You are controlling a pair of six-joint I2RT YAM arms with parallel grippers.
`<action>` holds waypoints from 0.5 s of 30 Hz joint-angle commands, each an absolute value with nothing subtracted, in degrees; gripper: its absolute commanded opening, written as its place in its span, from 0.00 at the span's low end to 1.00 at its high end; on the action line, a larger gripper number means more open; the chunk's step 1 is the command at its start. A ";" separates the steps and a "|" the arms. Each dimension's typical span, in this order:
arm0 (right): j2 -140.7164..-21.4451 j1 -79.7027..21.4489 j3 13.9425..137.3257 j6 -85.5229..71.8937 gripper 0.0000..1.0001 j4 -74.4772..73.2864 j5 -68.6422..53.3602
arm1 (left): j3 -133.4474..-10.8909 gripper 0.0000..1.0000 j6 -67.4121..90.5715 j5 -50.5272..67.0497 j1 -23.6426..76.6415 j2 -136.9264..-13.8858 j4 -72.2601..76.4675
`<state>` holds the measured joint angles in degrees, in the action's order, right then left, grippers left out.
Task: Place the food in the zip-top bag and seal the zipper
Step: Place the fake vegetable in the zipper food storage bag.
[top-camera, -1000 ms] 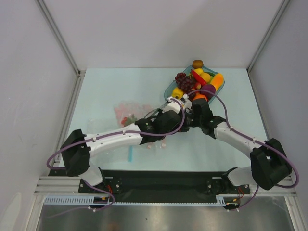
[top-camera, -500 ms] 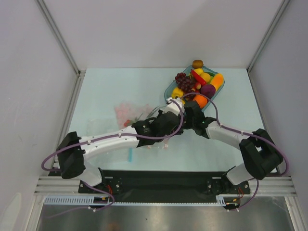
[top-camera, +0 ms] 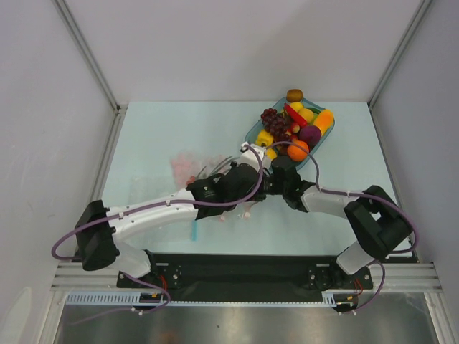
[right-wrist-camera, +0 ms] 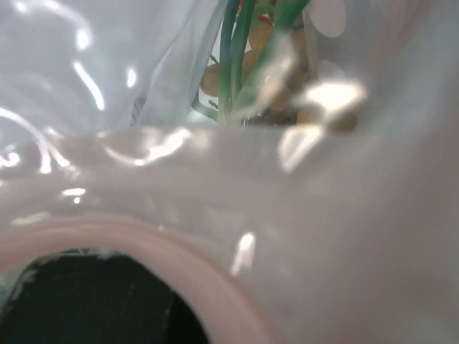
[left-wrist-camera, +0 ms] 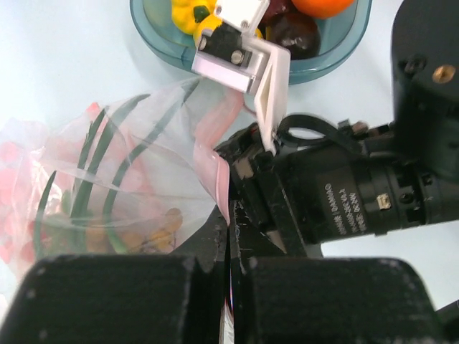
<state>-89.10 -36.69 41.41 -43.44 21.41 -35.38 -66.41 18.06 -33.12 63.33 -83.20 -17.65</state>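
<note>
Left pincer point(left-wrist-camera: 229, 231) clamped on zipper point(left-wrist-camera: 214, 154), likely anchoring the zip-top bag point(left-wrist-camera: 122, 172) mouth. Right pincer point(top-camera: 267, 187) pressed against the film; cannot tell its grip.

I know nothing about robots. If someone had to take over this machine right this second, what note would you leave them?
Left gripper: shut on the zipper.
Right gripper: at the same strip; grip unclear.
The zip-top bag lies near the teal tray, holding a green stalk and printed food packet.
Done: some food bagged.
To do: an orange and other pieces are in the tray; whether the zipper is sealed cannot be told.
</note>
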 commanded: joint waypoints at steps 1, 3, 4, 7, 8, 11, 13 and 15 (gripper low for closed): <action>-91.66 -38.14 42.18 -44.74 0.00 28.21 -35.68 | -65.66 0.00 19.78 -28.66 62.40 -80.51 -13.80; -92.98 -38.58 42.97 -44.56 0.00 28.04 -35.51 | -65.39 0.00 19.78 -28.65 62.31 -80.16 -13.45; -93.34 -38.76 43.07 -44.47 0.00 27.95 -35.42 | -65.30 0.00 19.69 -28.65 62.23 -80.07 -13.45; -93.43 -38.85 43.68 -43.60 0.00 26.99 -35.77 | -65.30 0.00 20.21 -28.65 61.44 -80.07 -13.88; -93.08 -38.85 43.86 -43.07 0.07 26.29 -35.86 | -65.30 0.00 20.56 -28.48 61.17 -80.24 -14.23; -90.53 -38.85 43.95 -41.05 0.20 23.04 -33.76 | -65.22 0.00 21.09 -28.48 60.21 -80.33 -14.59; -87.90 -38.85 43.86 -39.21 0.26 19.80 -31.22 | -65.30 0.00 21.71 -28.91 58.90 -80.33 -15.38; -85.97 -38.85 43.95 -37.89 0.32 17.24 -28.67 | -64.95 0.00 22.85 -29.00 57.84 -80.07 -16.17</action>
